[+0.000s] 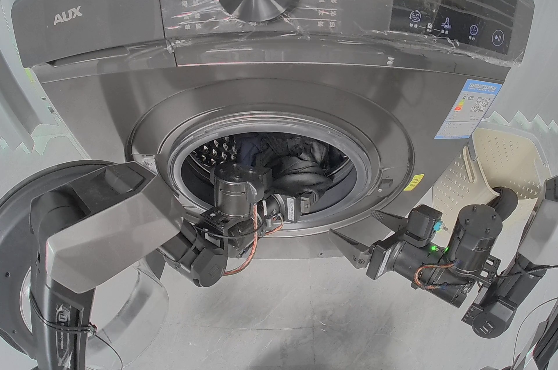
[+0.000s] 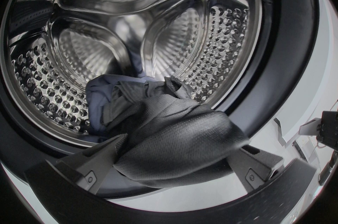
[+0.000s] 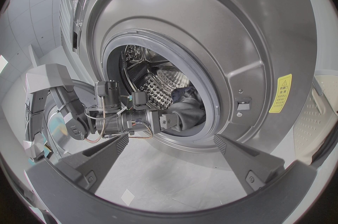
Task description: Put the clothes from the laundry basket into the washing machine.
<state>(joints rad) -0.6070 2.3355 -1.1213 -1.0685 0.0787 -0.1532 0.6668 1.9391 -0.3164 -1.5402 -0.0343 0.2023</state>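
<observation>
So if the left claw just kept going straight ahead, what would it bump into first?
The grey garment, lying between the open fingers of the left gripper at the drum's mouth; probably the blue garment next.

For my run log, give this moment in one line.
left tool open at drum mouth | dark grey garment draped over its lip | blue garment deeper inside | right tool open, empty, outside washing machine
</observation>
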